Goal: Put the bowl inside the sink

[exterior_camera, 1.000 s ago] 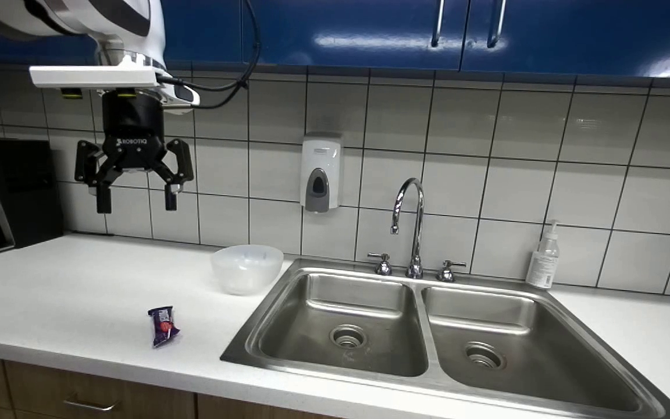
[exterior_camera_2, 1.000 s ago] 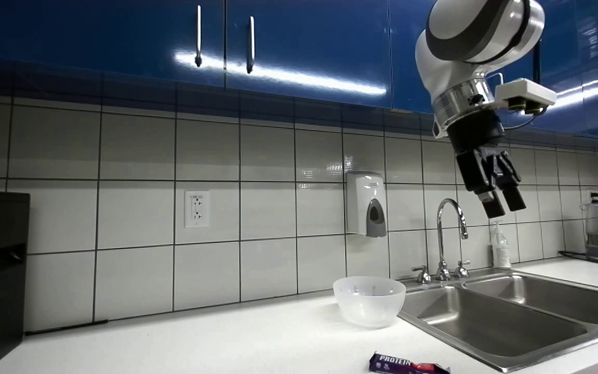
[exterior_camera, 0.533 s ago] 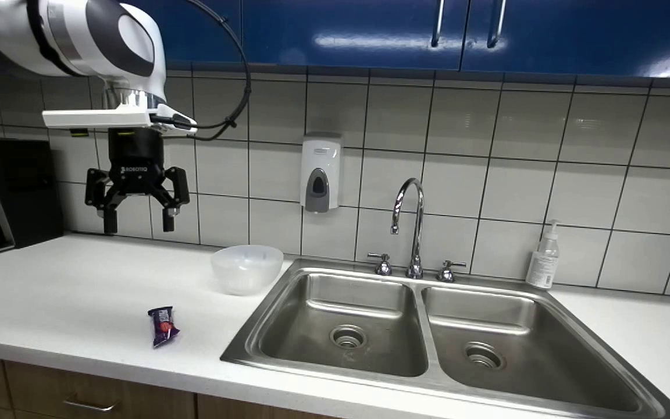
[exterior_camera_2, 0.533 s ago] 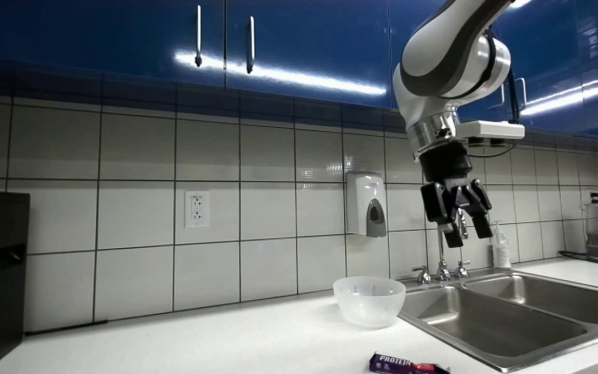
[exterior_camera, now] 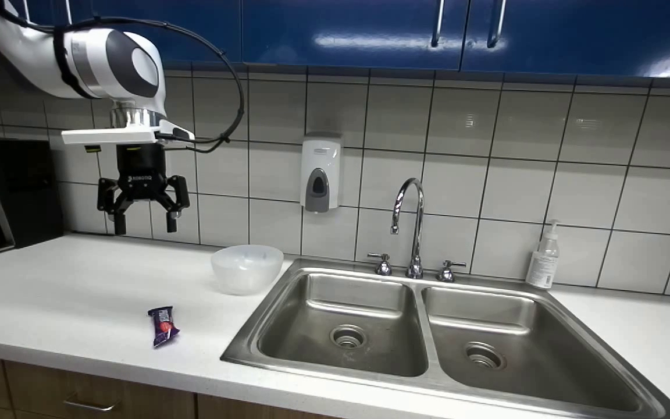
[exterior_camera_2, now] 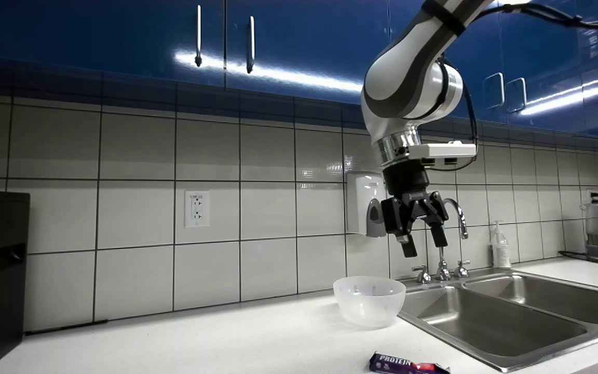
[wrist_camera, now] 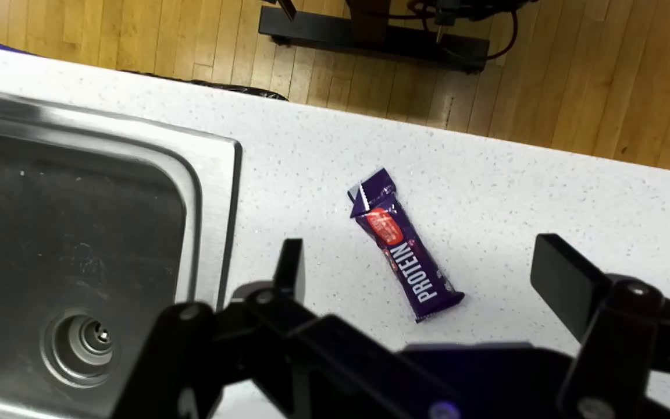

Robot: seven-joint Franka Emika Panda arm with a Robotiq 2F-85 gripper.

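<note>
The bowl, round and translucent whitish, stands upright on the counter beside the sink's edge. It also shows in an exterior view and is out of the wrist view. The stainless steel sink shows its left-hand basin in both exterior views. Part of a basin shows at the left of the wrist view. My gripper hangs above the counter, higher than the bowl and apart from it. It is open and empty, also in an exterior view and in the wrist view.
A purple protein bar lies on the counter; it shows between the fingers in the wrist view. A gooseneck faucet rises behind the sink. A soap dispenser hangs on the wall. A black coffee maker stands at the left.
My gripper has come down. It has moved slightly right in an exterior view and clearly left in an exterior view. Its fingers stay open. The bowl has not moved.
</note>
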